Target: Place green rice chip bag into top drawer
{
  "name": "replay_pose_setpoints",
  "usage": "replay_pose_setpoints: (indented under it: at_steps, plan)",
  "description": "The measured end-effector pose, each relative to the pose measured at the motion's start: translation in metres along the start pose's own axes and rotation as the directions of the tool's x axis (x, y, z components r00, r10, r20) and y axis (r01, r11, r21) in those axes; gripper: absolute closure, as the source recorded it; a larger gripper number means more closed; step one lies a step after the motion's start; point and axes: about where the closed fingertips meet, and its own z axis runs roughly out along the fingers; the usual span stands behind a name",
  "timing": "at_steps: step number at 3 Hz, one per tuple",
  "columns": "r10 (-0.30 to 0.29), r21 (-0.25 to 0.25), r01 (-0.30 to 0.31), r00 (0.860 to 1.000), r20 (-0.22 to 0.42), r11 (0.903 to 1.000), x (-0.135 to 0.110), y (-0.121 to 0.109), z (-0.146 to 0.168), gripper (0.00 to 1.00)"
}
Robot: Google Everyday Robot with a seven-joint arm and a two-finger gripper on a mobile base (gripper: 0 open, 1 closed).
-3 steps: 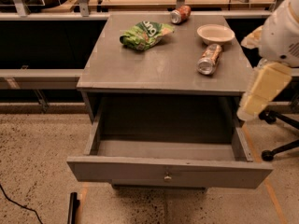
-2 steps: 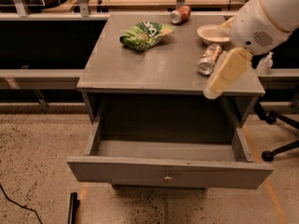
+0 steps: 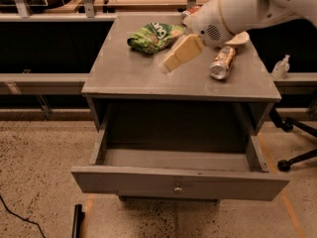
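Note:
The green rice chip bag [image 3: 154, 36] lies crumpled at the back left of the grey cabinet top [image 3: 133, 76]. The top drawer [image 3: 178, 181] is pulled wide open below, and what shows of its inside is bare; its small round knob is at the middle of the front panel. My arm reaches in from the upper right. Its cream-coloured gripper [image 3: 173, 59] hangs above the cabinet top, just right of the bag and a little nearer to me, apart from it.
An orange-silver soda can [image 3: 223, 62] lies on its side at the right of the cabinet top. A second can [image 3: 190, 11] and a white bowl [image 3: 241, 38] sit behind my arm. A sanitiser bottle [image 3: 281, 67] and a chair base [image 3: 296, 157] are at the right.
My arm has swung from the cabinet's right side leftward over the top. The gripper is now next to the green bag. The bag, cans and drawer have not moved.

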Motion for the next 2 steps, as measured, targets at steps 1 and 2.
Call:
replay_pose_setpoints:
  at_steps: [1,2]
  plan:
    - [0.004,0.05,-0.006,0.999,0.038,0.9987,-0.0089,-0.0139,0.003,0.0]
    - [-0.001,0.041,0.0,0.999,0.037,0.9992,-0.0102,-0.0125,0.0056,0.0]
